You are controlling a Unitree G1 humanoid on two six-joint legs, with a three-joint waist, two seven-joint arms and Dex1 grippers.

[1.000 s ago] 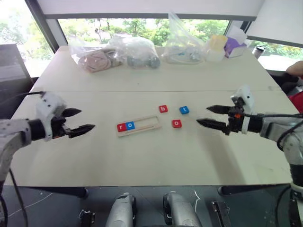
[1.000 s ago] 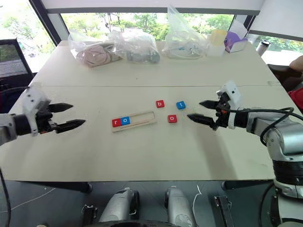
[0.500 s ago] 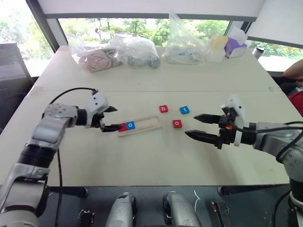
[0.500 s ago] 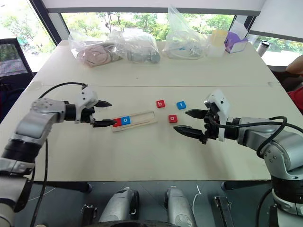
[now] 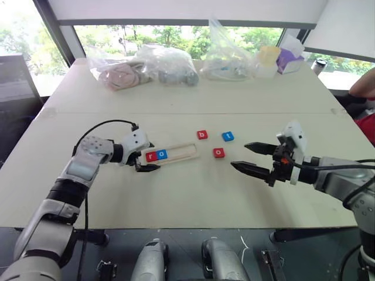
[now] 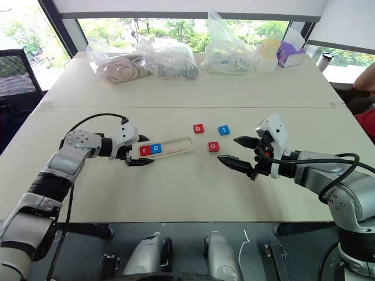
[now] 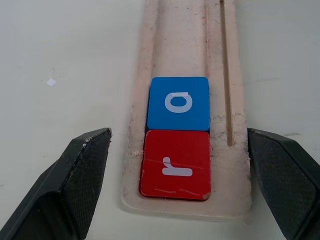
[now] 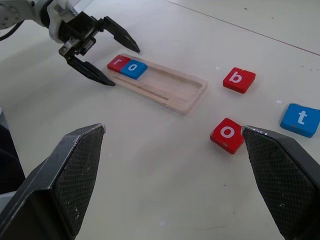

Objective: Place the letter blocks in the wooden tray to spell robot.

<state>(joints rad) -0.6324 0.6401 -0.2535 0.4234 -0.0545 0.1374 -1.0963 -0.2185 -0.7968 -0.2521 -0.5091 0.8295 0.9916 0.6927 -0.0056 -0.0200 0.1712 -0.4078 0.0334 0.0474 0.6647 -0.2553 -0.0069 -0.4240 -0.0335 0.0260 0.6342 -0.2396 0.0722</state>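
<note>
Letter blocks: five square tiles; two sit in the wooden tray (image 5: 170,154), three lie loose on the counter (image 5: 176,199)
Tray position: mid-counter, lying roughly parallel to the near edge, slightly skewed, well apart from every edge
Tray contents: red r block (image 7: 175,164) at the end nearest the counter's left edge, blue o block (image 7: 178,103) touching it on the inward side; the remaining three places are bare wood, so the word reads "ro" so far
Loose blocks: red b block (image 5: 202,134) just beyond the tray's empty end, toward the far edge; blue t block (image 5: 228,136) beside it, further toward the right edge; red o block (image 5: 218,153) nearer the near edge, just off the tray's empty end
Left gripper (image 5: 146,157): jaws spread wide, one finger on each side of the tray's filled end, holding nothing; whether the tips touch the rim cannot be told; judged to be placed there to brace or square the tray while blocks are added
Right gripper (image 5: 253,157): jaws spread wide and empty, hovering above the counter to the right of the loose blocks and pointing at them; judged to be lined up for the next pick
Next letter: b is due in the third place, and the b block lies close to that slot
Far edge: clear plastic bags (image 5: 170,64) and small containers, well apart from the work
Risk: thin flat tiles give the jaws little to close on, so one could skid on the smooth counter
</note>
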